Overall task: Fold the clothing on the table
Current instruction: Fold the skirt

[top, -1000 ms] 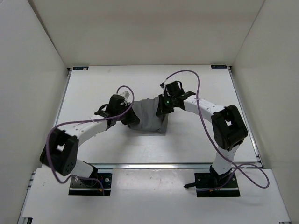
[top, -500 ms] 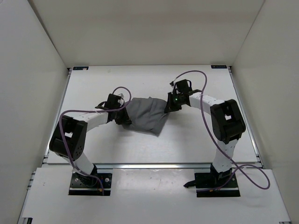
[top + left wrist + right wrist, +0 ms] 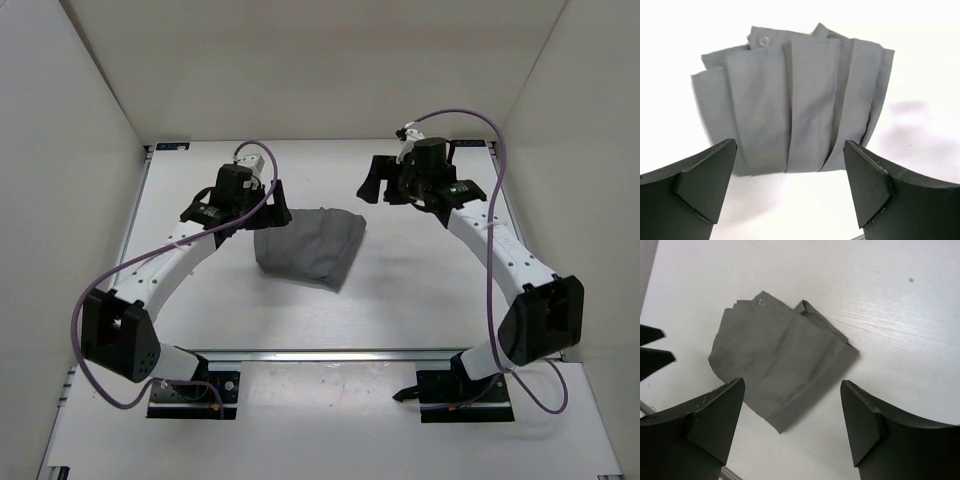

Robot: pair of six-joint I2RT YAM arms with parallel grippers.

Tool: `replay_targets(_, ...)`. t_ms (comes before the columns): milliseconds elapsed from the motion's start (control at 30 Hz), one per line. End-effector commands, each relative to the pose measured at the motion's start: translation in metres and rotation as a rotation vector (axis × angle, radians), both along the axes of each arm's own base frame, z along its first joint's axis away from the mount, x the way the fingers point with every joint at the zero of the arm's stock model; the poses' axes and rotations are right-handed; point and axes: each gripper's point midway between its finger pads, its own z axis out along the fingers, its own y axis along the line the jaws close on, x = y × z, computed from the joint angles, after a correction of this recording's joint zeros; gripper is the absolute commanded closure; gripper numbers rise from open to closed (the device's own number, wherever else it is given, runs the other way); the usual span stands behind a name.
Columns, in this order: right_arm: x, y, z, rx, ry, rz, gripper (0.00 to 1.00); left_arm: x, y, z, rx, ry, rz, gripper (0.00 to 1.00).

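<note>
Your white counter (image 3: 420, 300) carries the grey clothing (image 3: 310, 245) near its middle. It lies as a compact, layered bundle, a touch wider across than deep, with its pleats running away from the left wrist camera. From how it lies, I'd judge the fold close to done, though the edges fan unevenly. Your left end effector (image 3: 790, 150) hovers released, jaws spread wide with nothing in them, just beside the bundle's far-left corner; the cloth lies toward the arm bases from it. The right end effector (image 3: 792, 387) is released too and empty, off the far-right corner and clearly farther from the cloth. So the left is your nearer one if another tuck is called for: come in across the pleats. Small detail: a round snap (image 3: 763, 40) shows at one far corner.
</note>
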Motion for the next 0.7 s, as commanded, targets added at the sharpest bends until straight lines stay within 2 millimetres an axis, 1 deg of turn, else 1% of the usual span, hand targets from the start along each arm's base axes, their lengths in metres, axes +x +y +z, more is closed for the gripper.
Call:
replay_targets(0, -0.027, -0.035, -0.042, -0.145, 0.168, -0.117, 0.26, -0.024, 0.036, 0.004, 0.205, 0.038, 0.034, 0.01)
replay_targets(33, -0.032, -0.037, -0.047, -0.151, 0.19, -0.122, 0.25, -0.027, 0.042, 0.004, 0.221, 0.047, 0.041, 0.02)
replay_targets(67, -0.044, -0.041, -0.056, -0.164, 0.224, -0.114, 0.24, -0.033, 0.052, 0.002, 0.243, 0.066, 0.061, 0.01)
replay_targets(100, -0.051, -0.047, -0.065, -0.177, 0.249, -0.125, 0.24, -0.039, 0.058, -0.003, 0.257, 0.086, 0.072, 0.01)
replay_targets(133, -0.064, -0.05, -0.074, -0.191, 0.266, -0.122, 0.23, -0.047, 0.067, -0.006, 0.268, 0.095, 0.086, 0.02)
replay_targets(167, -0.069, -0.05, -0.066, -0.183, 0.229, -0.129, 0.23, -0.053, 0.069, -0.002, 0.268, 0.077, 0.088, 0.02)
replay_targets(200, -0.078, -0.052, -0.077, -0.19, 0.235, -0.133, 0.22, -0.06, 0.075, -0.011, 0.278, 0.093, 0.093, 0.01)
replay_targets(233, -0.088, -0.056, -0.08, -0.166, 0.234, -0.14, 0.21, -0.064, 0.079, -0.007, 0.275, 0.074, 0.097, 0.02)
replay_targets(267, -0.09, -0.057, -0.069, -0.13, 0.188, -0.145, 0.19, -0.072, 0.083, -0.011, 0.279, 0.081, 0.099, 0.01)
replay_targets(300, -0.098, -0.057, -0.077, -0.094, 0.202, -0.136, 0.18, -0.077, 0.089, -0.018, 0.287, 0.099, 0.1, 0.02)
replay_targets(333, -0.109, -0.055, -0.078, -0.063, 0.202, -0.125, 0.18, -0.083, 0.089, -0.021, 0.28, 0.107, 0.094, 0.01)
replay_targets(367, -0.109, -0.059, -0.071, -0.039, 0.165, -0.136, 0.21, -0.086, 0.09, -0.021, 0.272, 0.109, 0.084, 0.01)
replay_targets(400, -0.115, -0.061, -0.071, -0.022, 0.159, -0.13, 0.25, -0.089, 0.092, -0.024, 0.272, 0.115, 0.083, 0.01)
replay_targets(433, -0.115, -0.063, -0.071, -0.017, 0.155, -0.139, 0.25, -0.092, 0.09, -0.026, 0.278, 0.122, 0.067, 0.01)
replay_targets(467, -0.116, -0.062, -0.067, -0.005, 0.144, -0.133, 0.26, -0.094, 0.087, -0.026, 0.29, 0.122, 0.05, 0.01)
replay_targets(500, -0.117, -0.062, -0.067, -0.013, 0.14, -0.128, 0.26, -0.095, 0.086, -0.024, 0.284, 0.114, 0.045, 0.01)
replay_targets(567, -0.118, -0.064, -0.068, -0.019, 0.142, -0.133, 0.26, -0.099, 0.086, -0.03, 0.29, 0.141, 0.041, 0.01)
replay_targets(600, -0.117, -0.065, -0.067, -0.025, 0.145, -0.14, 0.26, -0.099, 0.086, -0.029, 0.278, 0.144, 0.039, 0.01)
replay_targets(633, -0.116, -0.062, -0.064, -0.017, 0.135, -0.132, 0.28, -0.101, 0.087, -0.031, 0.292, 0.15, 0.038, 0.02)
replay_targets(667, -0.117, -0.062, -0.066, -0.012, 0.142, -0.137, 0.28, -0.1, 0.087, -0.027, 0.296, 0.142, 0.031, 0.02)
